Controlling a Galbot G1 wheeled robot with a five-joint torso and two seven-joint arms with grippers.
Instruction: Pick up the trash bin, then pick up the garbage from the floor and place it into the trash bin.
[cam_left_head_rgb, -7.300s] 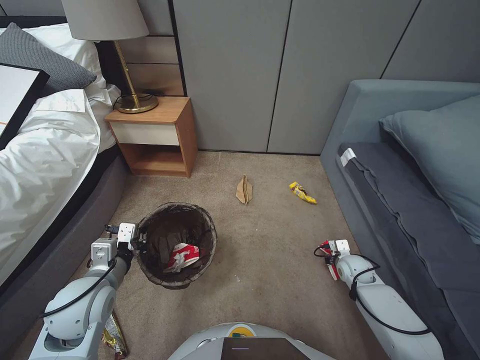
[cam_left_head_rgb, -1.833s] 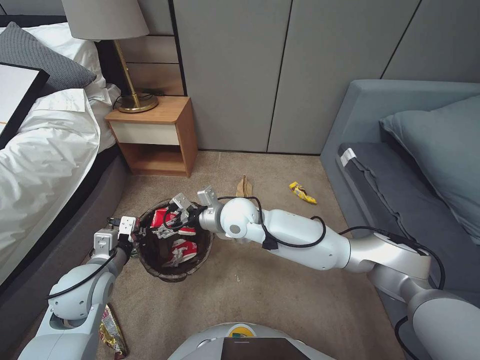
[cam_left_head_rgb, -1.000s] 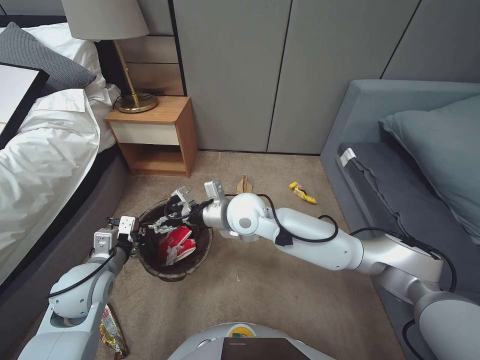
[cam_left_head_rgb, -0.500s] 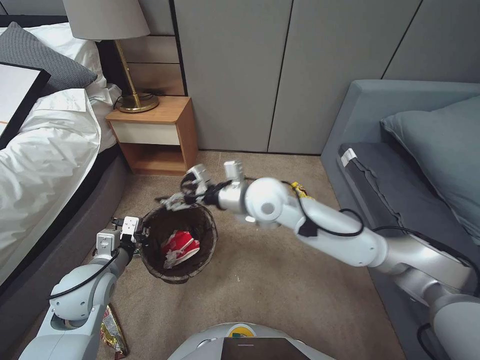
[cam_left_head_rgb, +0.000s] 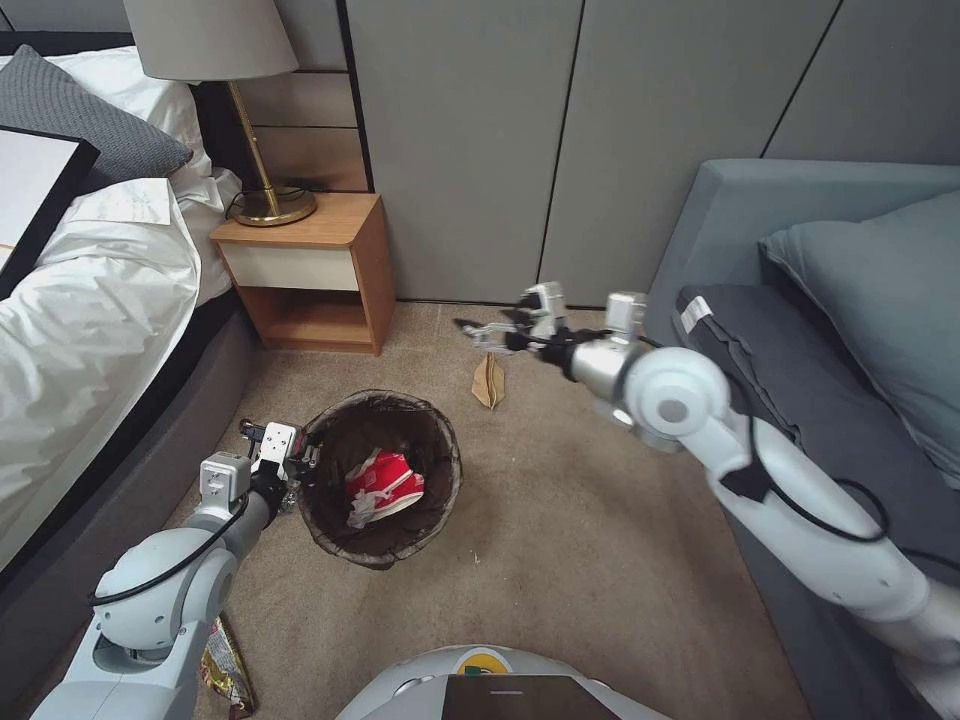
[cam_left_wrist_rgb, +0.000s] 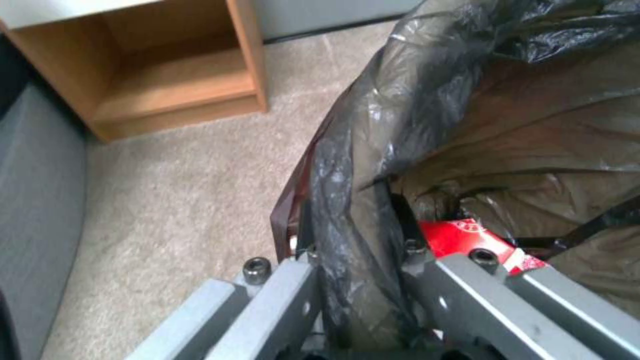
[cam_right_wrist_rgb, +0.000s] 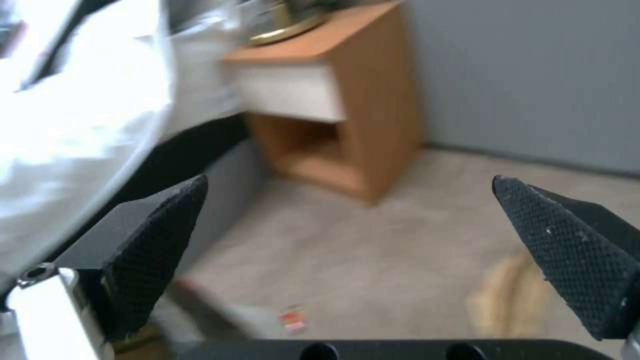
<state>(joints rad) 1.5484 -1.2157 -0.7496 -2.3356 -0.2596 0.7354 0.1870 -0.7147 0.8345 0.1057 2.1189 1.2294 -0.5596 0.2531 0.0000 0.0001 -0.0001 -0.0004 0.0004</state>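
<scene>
Right tool (cam_left_head_rgb: 478, 328) withdrawn from trash bin (cam_left_head_rgb: 440, 500), spread empty, left tool (cam_left_head_rgb: 297, 464) clamping upright bin's rim

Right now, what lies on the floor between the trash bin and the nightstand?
Head view: only bare carpet between the trash bin and the nightstand. The brown paper bag lies off toward the right gripper.

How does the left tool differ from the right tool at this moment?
The left tool is shut on the bag-lined rim of the small round dark trash bin, low beside the grey bed base; the right tool is open and holds nothing. The left arm is bent in close to the robot; the right arm is stretched far forward, above the flat brown paper bag on the tan carpet.
</scene>
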